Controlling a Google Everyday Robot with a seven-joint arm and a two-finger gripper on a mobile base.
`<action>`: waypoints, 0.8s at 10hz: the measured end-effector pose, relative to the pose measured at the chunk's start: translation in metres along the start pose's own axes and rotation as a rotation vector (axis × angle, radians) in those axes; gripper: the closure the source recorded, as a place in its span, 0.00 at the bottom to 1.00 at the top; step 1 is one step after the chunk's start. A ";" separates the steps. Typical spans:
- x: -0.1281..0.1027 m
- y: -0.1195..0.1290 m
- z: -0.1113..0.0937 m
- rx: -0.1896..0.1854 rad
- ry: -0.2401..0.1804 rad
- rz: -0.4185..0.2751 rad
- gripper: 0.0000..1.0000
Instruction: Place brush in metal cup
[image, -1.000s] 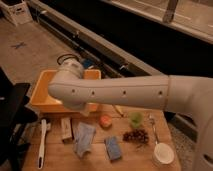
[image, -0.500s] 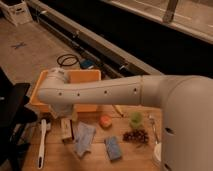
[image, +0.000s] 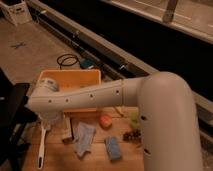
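Where the white arm (image: 100, 95) reaches across from the right to the left end of the wooden surface (image: 95, 160), we find the gripper (image: 49, 121) hanging beneath its wrist, over the surface and the upper end of the brush (image: 42, 147). Its jaws stand spread; we cannot tell whether they touch the brush. The brush lies flat near the surface's left edge, its straight white handle pointing toward us and its wider head tucked beneath the gripper. Behind the arm we see a yellow tub (image: 70, 77) at the back of the surface, partly covered by the arm. Just right of the brush lies a small pale packet (image: 66, 129), then a crumpled blue-grey cloth (image: 82, 138), and further right a blue sponge (image: 113, 148). An orange piece (image: 105, 121) sits beyond the cloth, near the arm. By the arm's thick upright part we make out a translucent green cup (image: 134, 119) and a dark bunch of grapes (image: 132, 135) in front of it. A black chair (image: 15, 105) stands left of the surface.
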 end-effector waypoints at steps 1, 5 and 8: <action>-0.005 -0.010 0.004 0.012 -0.011 -0.021 0.35; -0.014 -0.026 0.010 0.026 -0.024 -0.053 0.35; -0.014 -0.025 0.010 0.020 -0.018 -0.049 0.35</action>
